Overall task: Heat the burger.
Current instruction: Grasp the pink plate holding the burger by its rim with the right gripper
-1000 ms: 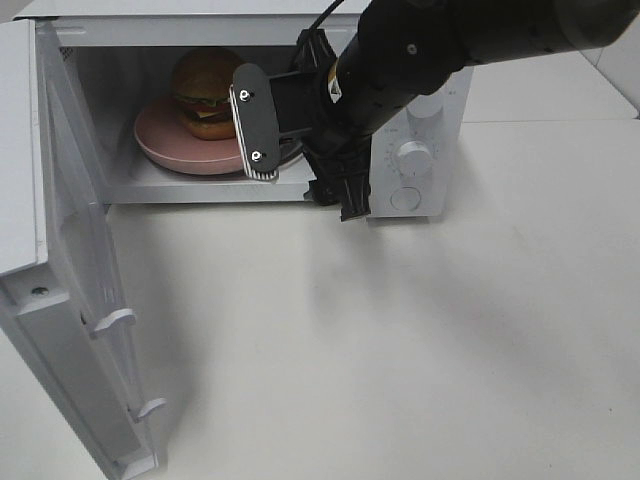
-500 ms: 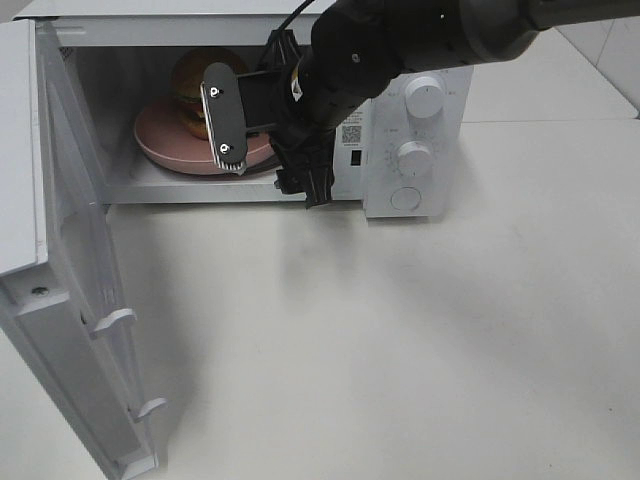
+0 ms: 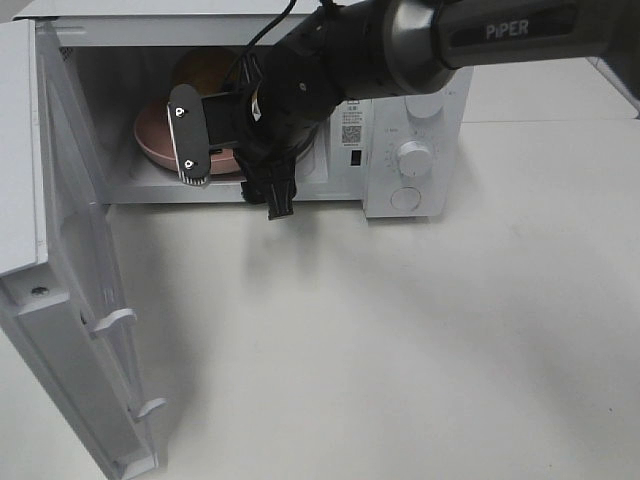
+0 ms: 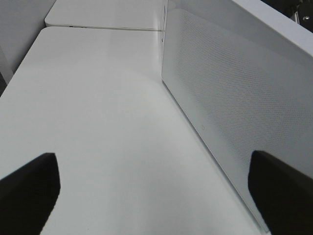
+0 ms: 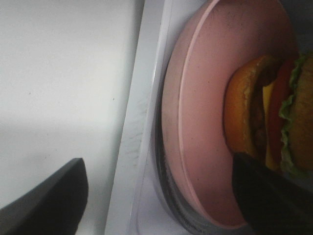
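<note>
Two end effectors are standing apart, gripping nothing. The burger (image 5: 266, 115) is sitting on the pink plate (image 3: 150, 140) inside the microwave (image 3: 420, 120), upper left of the frame. The right end effector (image 3: 235, 160) should be clearing the opening fully before anything is swinging the door (image 3: 85, 300) shut.

burger (image 3: 200, 68) — mostly behind right arm (image 3: 330, 60)
</note>
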`<state>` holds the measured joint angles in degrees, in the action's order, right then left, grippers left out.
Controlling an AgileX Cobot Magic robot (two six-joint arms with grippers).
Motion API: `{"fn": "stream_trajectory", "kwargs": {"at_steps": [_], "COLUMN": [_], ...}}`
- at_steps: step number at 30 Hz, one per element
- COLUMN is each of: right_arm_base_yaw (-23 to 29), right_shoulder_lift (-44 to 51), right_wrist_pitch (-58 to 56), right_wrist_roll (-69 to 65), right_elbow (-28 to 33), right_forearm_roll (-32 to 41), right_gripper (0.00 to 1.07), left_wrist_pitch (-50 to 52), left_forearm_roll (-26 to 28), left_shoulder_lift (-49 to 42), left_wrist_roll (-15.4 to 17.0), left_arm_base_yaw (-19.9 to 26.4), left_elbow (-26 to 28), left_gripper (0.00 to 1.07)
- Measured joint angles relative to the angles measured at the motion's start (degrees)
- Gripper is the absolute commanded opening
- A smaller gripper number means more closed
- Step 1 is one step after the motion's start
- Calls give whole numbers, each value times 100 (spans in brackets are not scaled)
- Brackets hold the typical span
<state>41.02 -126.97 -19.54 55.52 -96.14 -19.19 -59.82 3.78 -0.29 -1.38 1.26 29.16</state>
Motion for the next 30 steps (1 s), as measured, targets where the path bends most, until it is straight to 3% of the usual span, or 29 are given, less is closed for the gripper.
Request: {"fn": "stream_trajectory", "kwargs": {"at_steps": [18,30], "right_arm_base_yaw": [17,-63], "right_shoulder_lift": [-980,-1306], "right_wrist_pitch": [-109,-149], "right_wrist_roll": [-6,-6], "right_elbow": [-1232,-1490], "right_forearm_roll": [126,189], "right_gripper": [76,76], "left_wrist_pitch": [6,6], "left_forearm_roll": [0,-6], "left_shoulder_lift": [0,0], "left_wrist_roll": [0,0], "left_arm_base_yaw": [0,0], "left_elbow": [0,0], "left_gripper": [100,100]}}
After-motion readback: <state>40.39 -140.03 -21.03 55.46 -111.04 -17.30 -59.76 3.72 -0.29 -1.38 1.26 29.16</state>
